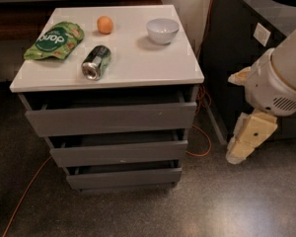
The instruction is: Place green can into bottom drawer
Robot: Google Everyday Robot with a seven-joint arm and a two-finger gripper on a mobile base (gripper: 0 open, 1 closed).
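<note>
The green can (95, 62) lies on its side on the white cabinet top (138, 58), left of centre, with its silver end toward the front. The bottom drawer (123, 177) is the lowest grey front and shows only a narrow dark gap above it. My gripper (250, 135) hangs at the right of the cabinet, at about the height of the top drawer in the picture, well away from the can and holding nothing that I can see.
A green snack bag (54, 39), an orange (105, 24) and a white bowl (163, 30) sit on the top. Two wider grey drawers (113, 120) are above the bottom one. A dark cabinet (237, 38) stands to the right. An orange cable (200, 149) lies on the floor.
</note>
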